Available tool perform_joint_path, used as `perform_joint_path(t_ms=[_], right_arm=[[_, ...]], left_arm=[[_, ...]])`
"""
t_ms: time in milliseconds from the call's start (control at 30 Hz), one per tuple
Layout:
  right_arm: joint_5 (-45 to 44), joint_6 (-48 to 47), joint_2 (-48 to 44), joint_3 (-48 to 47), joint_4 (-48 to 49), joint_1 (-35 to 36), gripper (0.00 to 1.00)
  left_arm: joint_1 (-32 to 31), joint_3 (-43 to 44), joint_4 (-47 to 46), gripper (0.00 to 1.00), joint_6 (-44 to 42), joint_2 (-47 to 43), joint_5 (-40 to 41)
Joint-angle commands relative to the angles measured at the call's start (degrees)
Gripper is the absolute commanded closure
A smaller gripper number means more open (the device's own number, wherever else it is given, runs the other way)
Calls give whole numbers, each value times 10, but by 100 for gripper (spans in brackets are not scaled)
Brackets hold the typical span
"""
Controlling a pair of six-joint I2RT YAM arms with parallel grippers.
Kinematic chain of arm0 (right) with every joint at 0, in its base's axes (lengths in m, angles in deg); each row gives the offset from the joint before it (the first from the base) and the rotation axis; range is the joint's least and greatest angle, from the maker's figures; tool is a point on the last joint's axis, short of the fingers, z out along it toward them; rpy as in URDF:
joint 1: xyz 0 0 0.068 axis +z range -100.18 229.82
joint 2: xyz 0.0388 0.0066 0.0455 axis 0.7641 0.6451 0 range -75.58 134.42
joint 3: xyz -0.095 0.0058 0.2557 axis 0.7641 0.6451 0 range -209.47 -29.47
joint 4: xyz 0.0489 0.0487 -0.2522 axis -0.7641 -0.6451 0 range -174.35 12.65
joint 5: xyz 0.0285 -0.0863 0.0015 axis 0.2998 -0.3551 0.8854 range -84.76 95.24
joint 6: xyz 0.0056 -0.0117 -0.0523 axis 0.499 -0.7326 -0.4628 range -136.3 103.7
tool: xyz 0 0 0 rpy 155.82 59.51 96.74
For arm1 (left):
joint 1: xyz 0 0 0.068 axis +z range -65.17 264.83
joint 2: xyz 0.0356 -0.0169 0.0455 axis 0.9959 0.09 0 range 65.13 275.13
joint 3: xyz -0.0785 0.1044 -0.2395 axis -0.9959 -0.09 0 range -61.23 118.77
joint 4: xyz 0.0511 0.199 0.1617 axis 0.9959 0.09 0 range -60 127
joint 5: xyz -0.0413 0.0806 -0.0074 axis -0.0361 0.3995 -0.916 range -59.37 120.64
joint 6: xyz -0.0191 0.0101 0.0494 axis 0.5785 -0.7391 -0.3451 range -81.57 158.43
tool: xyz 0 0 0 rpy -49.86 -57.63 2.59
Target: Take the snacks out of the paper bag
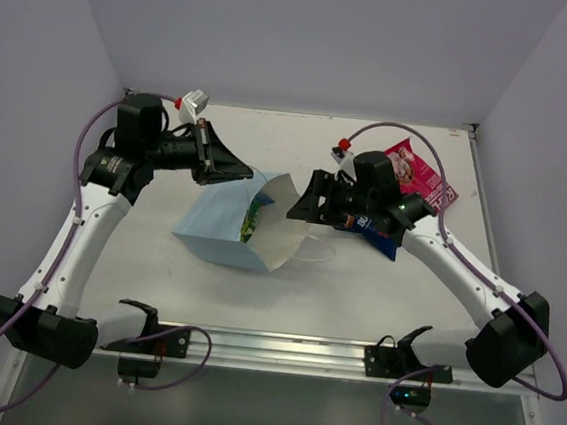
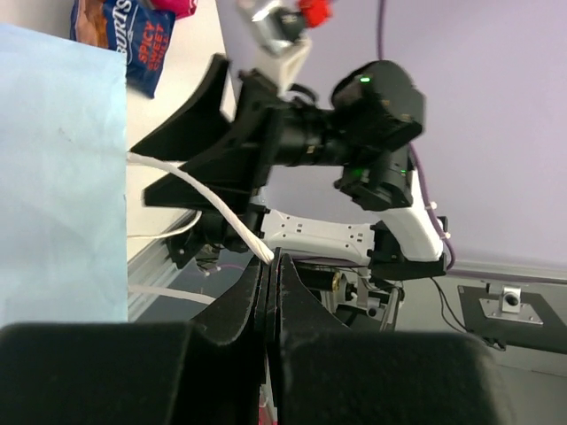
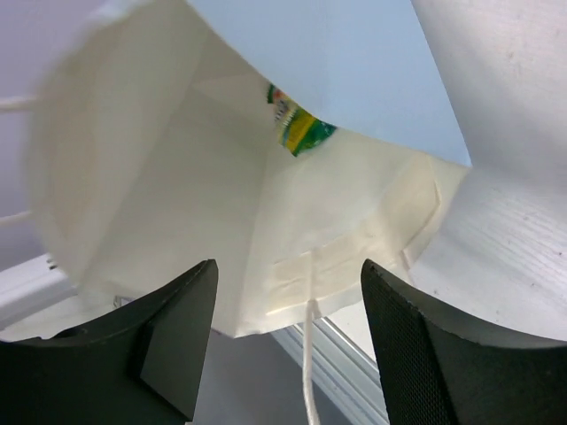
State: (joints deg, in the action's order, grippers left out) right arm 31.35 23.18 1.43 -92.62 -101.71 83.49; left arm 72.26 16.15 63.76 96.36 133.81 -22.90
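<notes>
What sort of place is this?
Probably a robotics lab test cell: left arm and right arm mounted at a white table, bare walls enclosing it, a pale-blue paper bag as prop.

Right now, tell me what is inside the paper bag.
A yellow-green packet shows deep inside the paper bag, half covered by the bag's upper wall. Anything further behind that wall is hidden.

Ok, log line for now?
left end effector: shut on string handle | right end effector: open at paper bag mouth | yellow-green packet: inside
</notes>
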Motion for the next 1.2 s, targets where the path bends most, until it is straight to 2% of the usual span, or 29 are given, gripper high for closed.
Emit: perform_joint_path(t_ms=[0,133,333,500,733,867,1000,1167], right_arm=[[-18,-39,-26,-57,-20,-4,31],[1,-32,-18,-43,2,-3,32],[4,-29,-12,-37,24,0,32],[-28,-16,-13,-5,62,12,34],[-116,36,-8,54,139,83,34],[-171,68,46,68,199,129,35],[-214,73,125,6,219,154,35],[-225,84,200,-57,235,165,35]], left_arm=[[5,4,36,100,-2,-13,-10],[5,-11,-27,100,23,4,-18],[5,14,-40,100,16,36,-42],[5,21,-52,100,17,46,-60],[5,24,-150,100,77,51,-106],[5,45,-153,100,80,54,-147],[5,44,-146,100,87,37,-169],[5,16,-146,100,85,17,-181]])
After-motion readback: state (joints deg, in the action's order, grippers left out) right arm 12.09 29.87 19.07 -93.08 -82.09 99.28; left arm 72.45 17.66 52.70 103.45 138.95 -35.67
